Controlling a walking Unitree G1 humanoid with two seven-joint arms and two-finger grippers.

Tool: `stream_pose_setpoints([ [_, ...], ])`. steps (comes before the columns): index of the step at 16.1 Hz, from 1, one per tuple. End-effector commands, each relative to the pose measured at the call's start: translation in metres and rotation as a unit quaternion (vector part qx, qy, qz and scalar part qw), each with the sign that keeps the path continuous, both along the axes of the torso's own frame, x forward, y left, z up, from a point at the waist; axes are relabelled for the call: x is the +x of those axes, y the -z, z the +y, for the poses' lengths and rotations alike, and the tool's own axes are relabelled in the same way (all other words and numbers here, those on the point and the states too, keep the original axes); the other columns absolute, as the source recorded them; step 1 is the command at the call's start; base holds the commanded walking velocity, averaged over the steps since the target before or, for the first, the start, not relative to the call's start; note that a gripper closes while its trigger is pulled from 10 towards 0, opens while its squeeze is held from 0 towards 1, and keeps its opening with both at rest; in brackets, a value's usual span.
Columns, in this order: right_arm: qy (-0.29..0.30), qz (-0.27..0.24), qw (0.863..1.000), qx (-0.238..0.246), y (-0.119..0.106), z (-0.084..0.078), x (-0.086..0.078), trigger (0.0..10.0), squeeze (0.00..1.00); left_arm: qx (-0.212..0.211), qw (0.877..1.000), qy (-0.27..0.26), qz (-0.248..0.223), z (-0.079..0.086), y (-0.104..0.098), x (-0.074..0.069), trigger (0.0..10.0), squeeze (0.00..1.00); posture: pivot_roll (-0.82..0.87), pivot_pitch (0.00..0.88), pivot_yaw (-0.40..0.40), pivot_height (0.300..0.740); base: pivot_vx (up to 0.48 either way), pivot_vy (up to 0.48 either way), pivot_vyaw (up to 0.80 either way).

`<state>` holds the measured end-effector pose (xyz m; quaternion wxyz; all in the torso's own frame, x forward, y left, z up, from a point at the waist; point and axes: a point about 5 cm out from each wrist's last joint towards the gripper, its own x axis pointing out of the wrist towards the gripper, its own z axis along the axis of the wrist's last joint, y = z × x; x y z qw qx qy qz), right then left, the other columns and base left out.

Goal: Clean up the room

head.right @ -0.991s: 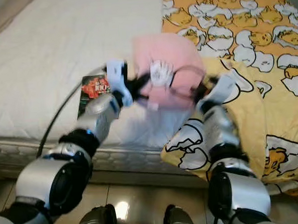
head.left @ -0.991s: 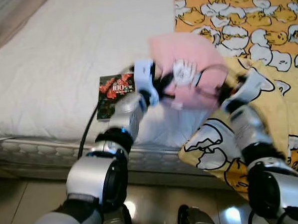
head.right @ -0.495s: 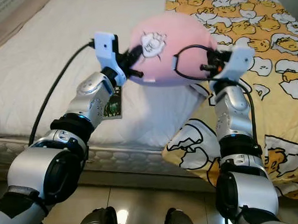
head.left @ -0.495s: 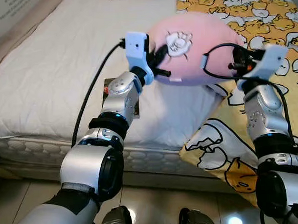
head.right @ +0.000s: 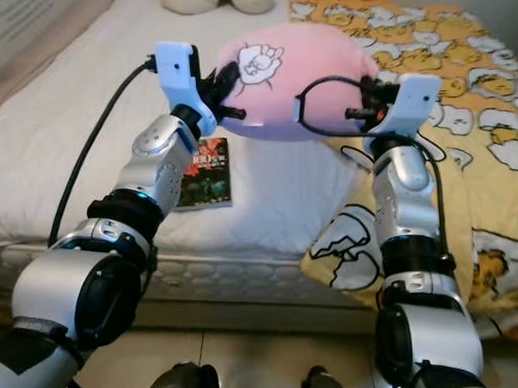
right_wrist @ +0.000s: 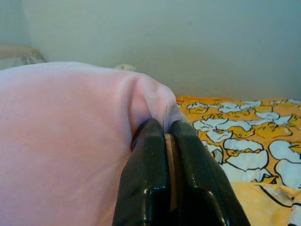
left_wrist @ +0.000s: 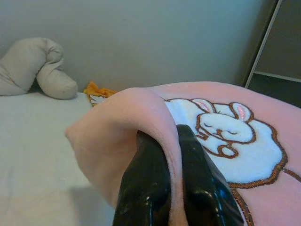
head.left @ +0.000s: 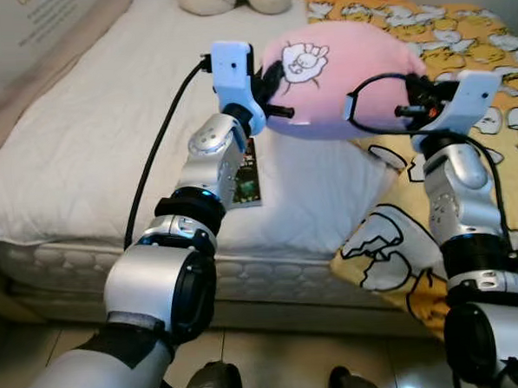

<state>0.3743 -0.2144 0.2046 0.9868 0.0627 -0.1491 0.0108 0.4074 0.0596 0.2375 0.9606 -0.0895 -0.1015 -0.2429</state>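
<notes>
I am clamping my left gripper [left_wrist: 162,141] on a fold at one end of the pink rabbit pillow [head.left: 344,76], with my right gripper [right_wrist: 164,136] pinching the seam at the opposite end. Both are fully closed on fabric. I am holding the pillow suspended above the white mattress [head.left: 83,160], at 12 o'clock from my torso. A book [head.right: 206,171] is lying on the mattress at 6 o'clock from the left gripper. The yellow duck blanket [head.left: 459,36] is spreading at 3 o'clock.

Risk, in my judgement: each grip is taking only a thin pinch of cloth, so a fast swing could pull the fabric free and drop the pillow.

Compared with one second ago, the pillow is sitting higher and farther over the bed, and the motion blur is gone.
</notes>
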Motion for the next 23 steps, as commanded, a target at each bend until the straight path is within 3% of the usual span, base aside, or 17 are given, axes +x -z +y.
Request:
stream_pose_setpoints([
  [1, 0.02, -0.015, 1.0, 0.001, -0.007, -0.011, -0.004, 10.0, 0.0, -0.005, 1.0, -0.008, -0.013, 0.0, -0.005, 0.0, 10.0, 0.0, -0.07, 0.0, -0.007, 0.74, 0.0, 0.48, 0.0],
  [7, 0.015, -0.003, 1.0, 0.002, -0.002, -0.01, -0.005, 10.0, 0.0, -0.025, 0.999, -0.021, 0.0, -0.001, -0.006, 0.002, 10.0, 0.0, -0.07, 0.0, -0.022, 0.74, 0.0, 0.48, 0.0],
  [13, -0.008, 0.007, 1.0, -0.005, -0.001, -0.001, -0.001, 10.0, 0.0, -0.054, 0.996, -0.069, 0.019, 0.016, 0.001, 0.004, 10.0, 0.0, -0.03, 0.0, -0.045, 0.74, 0.0, 0.48, 0.0],
  [19, -0.023, 0.011, 1.0, -0.013, 0.001, 0.006, -0.001, 10.0, 0.0, -0.043, 0.996, -0.08, 0.018, 0.017, 0.001, 0.005, 10.0, 0.0, -0.04, 0.0, -0.033, 0.74, 0.0, 0.48, 0.16],
  [21, -0.024, 0.014, 0.999, -0.017, 0.002, 0.006, -0.001, 10.0, 0.0, -0.003, 0.994, -0.112, 0.015, 0.017, 0.004, 0.005, 10.0, 0.0, -0.04, 0.0, -0.036, 0.74, 0.0, 0.24, 0.46],
  [23, -0.031, 0.019, 0.999, -0.021, 0.006, 0.01, -0.002, 10.0, 0.0, -0.015, 0.994, -0.107, 0.007, 0.017, 0.005, 0.003, 10.0, 0.0, -0.04, 0.0, -0.039, 0.74, 0.135, 0.0, 0.2],
])
